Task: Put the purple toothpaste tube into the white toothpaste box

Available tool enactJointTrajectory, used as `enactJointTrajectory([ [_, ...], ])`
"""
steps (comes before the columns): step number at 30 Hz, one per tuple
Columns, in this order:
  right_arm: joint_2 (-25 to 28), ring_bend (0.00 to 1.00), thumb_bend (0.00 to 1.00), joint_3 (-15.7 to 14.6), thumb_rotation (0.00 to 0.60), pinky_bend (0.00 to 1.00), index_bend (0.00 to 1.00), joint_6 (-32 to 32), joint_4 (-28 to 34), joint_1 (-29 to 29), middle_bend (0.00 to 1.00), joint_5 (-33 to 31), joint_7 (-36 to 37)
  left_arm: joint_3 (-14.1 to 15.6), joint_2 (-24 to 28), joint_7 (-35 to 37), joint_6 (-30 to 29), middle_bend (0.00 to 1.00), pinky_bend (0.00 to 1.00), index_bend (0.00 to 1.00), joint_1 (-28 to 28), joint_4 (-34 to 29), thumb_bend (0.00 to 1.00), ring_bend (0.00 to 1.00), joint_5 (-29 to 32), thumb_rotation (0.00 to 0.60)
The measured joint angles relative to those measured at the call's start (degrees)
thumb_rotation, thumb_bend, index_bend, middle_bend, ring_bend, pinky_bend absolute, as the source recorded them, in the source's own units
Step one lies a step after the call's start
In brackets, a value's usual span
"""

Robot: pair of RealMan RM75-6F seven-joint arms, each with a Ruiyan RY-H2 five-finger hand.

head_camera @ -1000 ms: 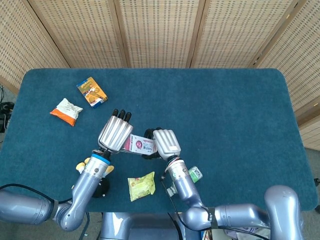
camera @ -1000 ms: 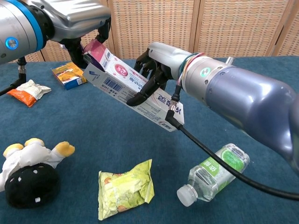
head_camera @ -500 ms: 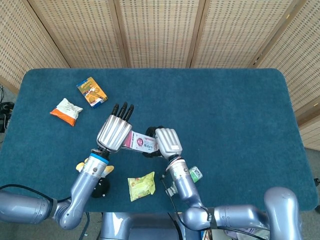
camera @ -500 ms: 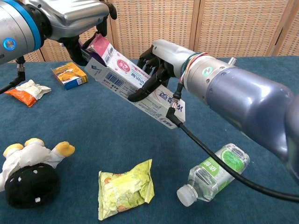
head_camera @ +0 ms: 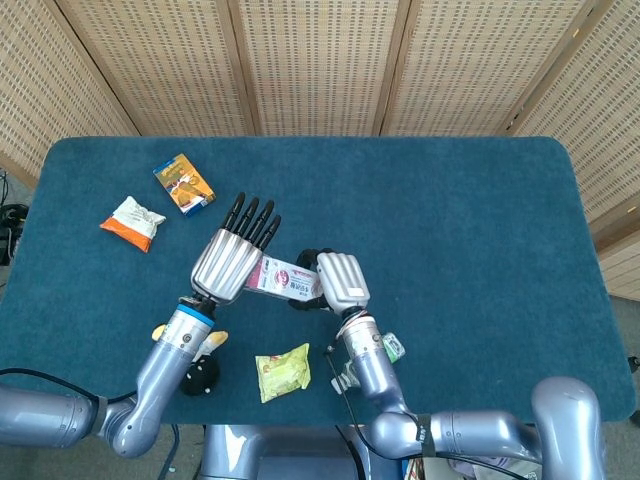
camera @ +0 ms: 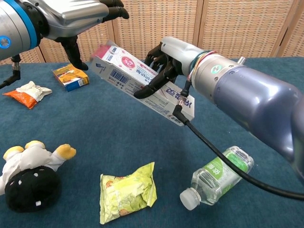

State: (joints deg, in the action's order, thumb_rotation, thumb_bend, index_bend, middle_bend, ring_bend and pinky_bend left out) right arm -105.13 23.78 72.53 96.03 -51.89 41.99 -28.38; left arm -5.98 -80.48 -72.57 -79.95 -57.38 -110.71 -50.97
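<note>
The left robot hand [camera: 71, 19] has opened and let go; only the right robot hand [camera: 159, 64] grips the white toothpaste box [camera: 142, 83], with the purple toothpaste tube [camera: 100, 50] nearly fully inside.

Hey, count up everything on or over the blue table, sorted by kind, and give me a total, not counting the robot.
Boxes: 2, the white toothpaste box and an orange snack box
Snack packets: 2, orange-and-white and yellow-green
Bottles: 1, a plastic bottle lying down
Plush toys: 1, a black-and-white plush toy
Total: 6
</note>
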Motion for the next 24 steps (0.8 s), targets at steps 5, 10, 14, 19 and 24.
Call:
enactJointTrajectory([
  [5, -0.36, 0.38, 0.15, 0.44, 0.6, 0.49, 0.53, 0.28, -0.27, 0.74, 0.49, 0.21, 2.01, 0.05, 0.15, 0.66, -0.05, 0.0, 0.0, 0.04, 0.37, -0.05, 0.11, 0.0, -1.59, 0.6],
  [10, -0.11, 0.4, 0.15, 0.01, 0.6, 0.49, 0.55, 0.49, -1.07, 2.2, 0.5, 1.76, 4.02, 0.08, 0.98, 2.24, -0.33, 0.0, 0.0, 0.04, 1.29, -1.1, 0.11, 0.0, -2.58, 0.6],
  [14, 1.1, 0.44, 0.15, -1.23, 0.6, 0.51, 0.59, 0.72, -1.71, 3.35, 0.54, 3.46, 4.43, 0.69, 2.04, 4.68, -0.7, 0.0, 0.0, 0.04, 2.68, -1.78, 0.11, 0.0, -4.19, 0.6],
  [19, 2.95, 0.47, 0.15, -3.02, 0.6, 0.53, 0.63, 1.62, -3.64, 5.14, 0.58, 7.45, 5.2, 1.69, 3.93, 10.32, -1.14, 0.0, 0.0, 0.04, 5.4, -1.65, 0.11, 0.0, -6.88, 0.6],
  [24, 4.78, 0.48, 0.15, -4.16, 0.6, 0.53, 0.64, 2.49, -5.59, 6.41, 0.59, 10.64, 5.4, 2.32, 5.85, 16.33, -1.02, 0.0, 0.0, 0.04, 8.27, -0.41, 0.11, 0.0, -8.8, 0.6],
])
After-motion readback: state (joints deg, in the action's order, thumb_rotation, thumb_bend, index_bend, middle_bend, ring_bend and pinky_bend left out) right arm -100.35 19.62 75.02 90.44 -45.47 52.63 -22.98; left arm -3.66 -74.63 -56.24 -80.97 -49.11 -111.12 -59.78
